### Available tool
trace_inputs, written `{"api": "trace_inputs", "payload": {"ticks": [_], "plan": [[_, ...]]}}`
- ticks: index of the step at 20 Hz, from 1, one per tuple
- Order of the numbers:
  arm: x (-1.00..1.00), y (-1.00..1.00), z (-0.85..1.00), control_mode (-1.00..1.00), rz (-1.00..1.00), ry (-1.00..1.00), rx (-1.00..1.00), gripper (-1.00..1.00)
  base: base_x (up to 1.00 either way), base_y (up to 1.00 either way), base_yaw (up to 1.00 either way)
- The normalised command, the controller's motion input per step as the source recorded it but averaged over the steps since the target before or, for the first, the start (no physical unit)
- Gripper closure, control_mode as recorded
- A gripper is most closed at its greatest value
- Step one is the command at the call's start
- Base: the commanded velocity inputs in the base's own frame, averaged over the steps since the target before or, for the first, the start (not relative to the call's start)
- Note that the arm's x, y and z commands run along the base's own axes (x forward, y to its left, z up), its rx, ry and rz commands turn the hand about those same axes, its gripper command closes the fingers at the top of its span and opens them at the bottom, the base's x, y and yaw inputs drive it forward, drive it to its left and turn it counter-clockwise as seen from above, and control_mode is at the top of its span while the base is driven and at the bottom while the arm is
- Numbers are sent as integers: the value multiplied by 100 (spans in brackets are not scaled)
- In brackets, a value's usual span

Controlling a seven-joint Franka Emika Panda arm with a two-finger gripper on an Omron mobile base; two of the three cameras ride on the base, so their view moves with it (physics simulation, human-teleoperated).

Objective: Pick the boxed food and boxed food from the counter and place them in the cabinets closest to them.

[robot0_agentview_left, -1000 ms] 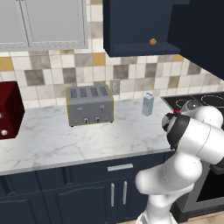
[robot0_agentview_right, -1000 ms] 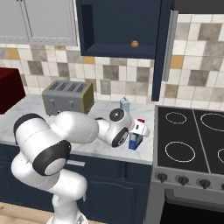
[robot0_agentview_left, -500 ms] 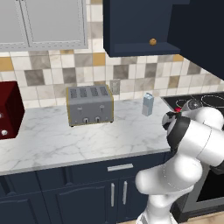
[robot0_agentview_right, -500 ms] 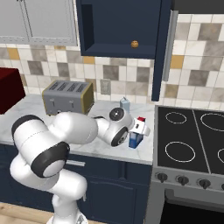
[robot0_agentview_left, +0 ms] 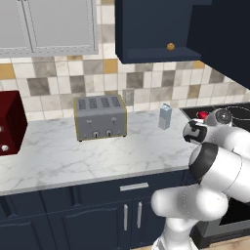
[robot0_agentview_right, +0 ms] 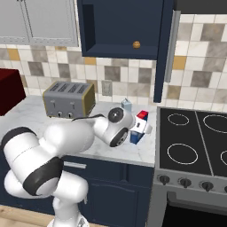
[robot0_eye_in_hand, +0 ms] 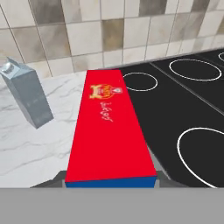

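Right base view: the open navy cabinet hangs above the marble surface, beside the black stove. The toaster and the pale carton stand further back. The blue and red box sits in the pincer, which looks clamped on its sides, just beside the stove. For a clean lift, I'd keep it level, rise straight, then swing towards the cabinet opening.
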Motion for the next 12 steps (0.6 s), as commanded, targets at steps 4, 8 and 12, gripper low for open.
{"api": "trace_inputs", "payload": {"ticks": [4,8,12], "plan": [[-13,0,43,-100,-2,-12,1,100,0,0,0],[-17,0,43,-100,-2,-13,1,100,0,0,0],[-18,1,48,-100,-1,-11,0,100,0,0,0]]}}
